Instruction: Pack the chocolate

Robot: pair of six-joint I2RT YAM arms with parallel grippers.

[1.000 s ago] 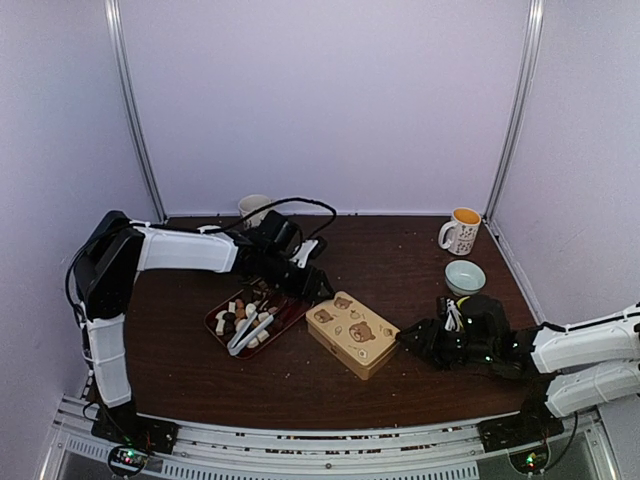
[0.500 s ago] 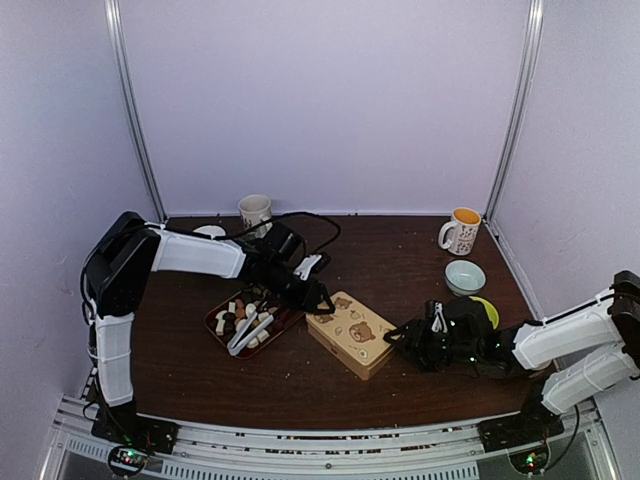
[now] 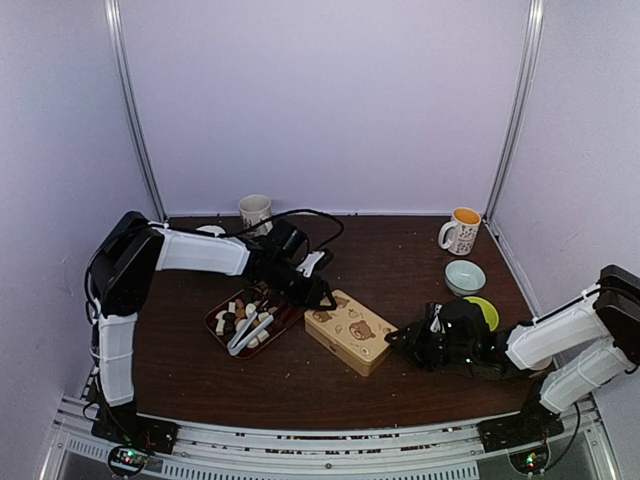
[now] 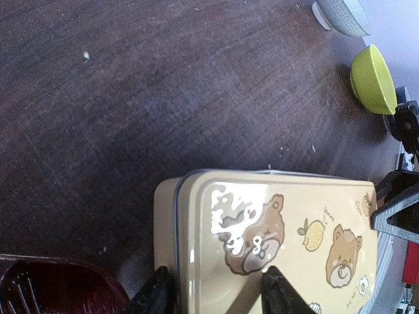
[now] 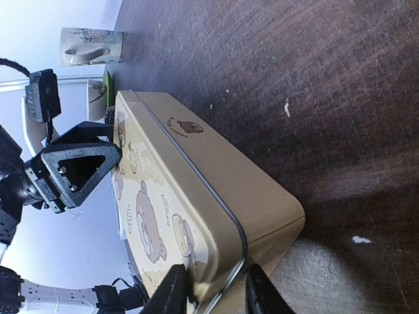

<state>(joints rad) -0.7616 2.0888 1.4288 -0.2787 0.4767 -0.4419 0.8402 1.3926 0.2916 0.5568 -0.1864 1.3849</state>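
Mid-table (image 3: 400,255): cream bear-print tin (image 3: 352,332), lid on, lying at an angle, long axis running from far-L to near-R.

L gripper (image 3: 318,292) at the tin's far-L end. In wrist view, fingers (image 4: 156,296) straddle that corner, one by the side wall, the other over the lid's bear print. Jaws part-way apart w/ the tin between them. Clamped or just bracketing: can't tell.

R gripper (image 3: 400,340) low at the tin's R end, reaching in from the R. Wrist cam shows fingertips (image 5: 171,289) either side of the near corner, one over the lid edge, one by the side wall. Narrow gap, tin corner in it. Actual squeeze: can't tell.

Chocolate (image 3: 238,318) not in the tin: small white & brown pieces heaped in a dark red tray (image 3: 213,322), just L of the tin & below the L arm. Silver tongs (image 3: 255,328) lie slantwise across the pieces.

Elsewhere:
- white mug (image 3: 255,210) at back, L of centre
- mug w/ orange inside (image 3: 461,230) at back R
- pale bowl (image 3: 465,276) just in front of that mug
- lime-green bowl (image 3: 486,312) nearer, partly behind the R gripper's body
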